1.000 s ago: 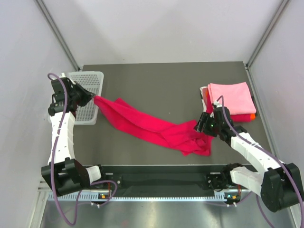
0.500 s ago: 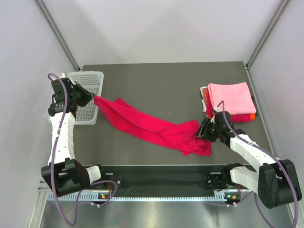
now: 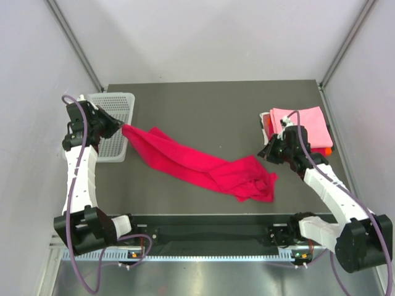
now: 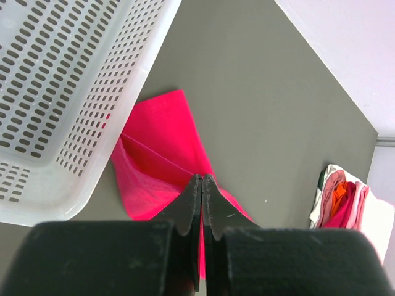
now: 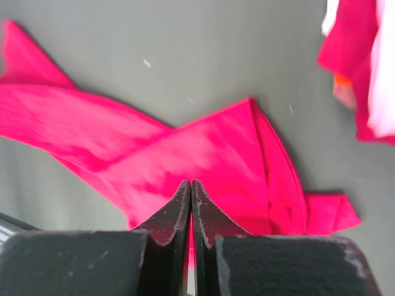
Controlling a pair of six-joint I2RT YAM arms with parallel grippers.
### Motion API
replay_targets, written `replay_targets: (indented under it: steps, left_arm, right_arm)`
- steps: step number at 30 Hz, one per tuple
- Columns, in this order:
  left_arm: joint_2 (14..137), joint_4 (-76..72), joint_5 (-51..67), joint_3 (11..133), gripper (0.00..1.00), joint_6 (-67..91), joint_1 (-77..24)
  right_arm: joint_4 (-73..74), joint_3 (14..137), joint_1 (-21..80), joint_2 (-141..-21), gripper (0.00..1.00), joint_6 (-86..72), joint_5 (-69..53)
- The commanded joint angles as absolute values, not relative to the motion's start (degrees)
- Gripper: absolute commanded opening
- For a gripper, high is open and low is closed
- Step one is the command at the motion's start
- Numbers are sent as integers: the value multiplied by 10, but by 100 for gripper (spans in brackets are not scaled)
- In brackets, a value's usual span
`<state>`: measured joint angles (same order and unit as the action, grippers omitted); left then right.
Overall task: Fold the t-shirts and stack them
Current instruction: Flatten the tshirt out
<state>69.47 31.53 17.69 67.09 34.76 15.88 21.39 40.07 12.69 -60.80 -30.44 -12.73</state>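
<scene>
Moved toward the stack [image 3: 305,126], the right gripper [image 3: 265,152] is shut; any cloth in it cannot be made out. The shirt [image 3: 197,163] is pinched at one end by the closed left gripper [image 3: 119,128].

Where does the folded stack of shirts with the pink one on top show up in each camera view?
Top external: folded stack at the right edge of the table.
Left wrist: lower right edge.
Right wrist: upper right corner, blurred.
Shared landmark: the crimson shirt stretched across the table, visible in all three.
</scene>
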Motion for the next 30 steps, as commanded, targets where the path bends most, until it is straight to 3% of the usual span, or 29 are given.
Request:
replay_targets:
  steps: [1, 3, 5, 6, 7, 11, 13, 28, 30]
  left_arm:
    - [672, 308, 179, 702, 0, 345, 162]
    - [668, 311, 179, 705, 0, 344, 162]
    - [664, 312, 179, 701, 0, 344, 162]
    - [663, 312, 180, 698, 0, 344, 161]
    - [660, 309, 181, 695, 0, 344, 162]
    - [659, 305, 185, 682, 0, 347, 162]
    - [660, 302, 185, 681, 0, 349, 162]
    - [664, 300, 185, 683, 0, 348, 161]
    - [664, 298, 187, 683, 0, 349, 161]
  right_arm:
    - [250, 446, 116, -578, 0, -292, -129]
    - [264, 448, 116, -565, 4, -289, -134]
    - [269, 435, 116, -559, 19, -285, -144]
    - [270, 428, 117, -554, 32, -284, -155]
    - [272, 420, 118, -551, 37, -283, -161]
    - [280, 363, 123, -510, 41, -302, -185]
    - [266, 339, 126, -486, 50, -319, -193]
    - [164, 204, 148, -484, 52, -381, -237]
    - [147, 200, 148, -497, 56, -386, -233]
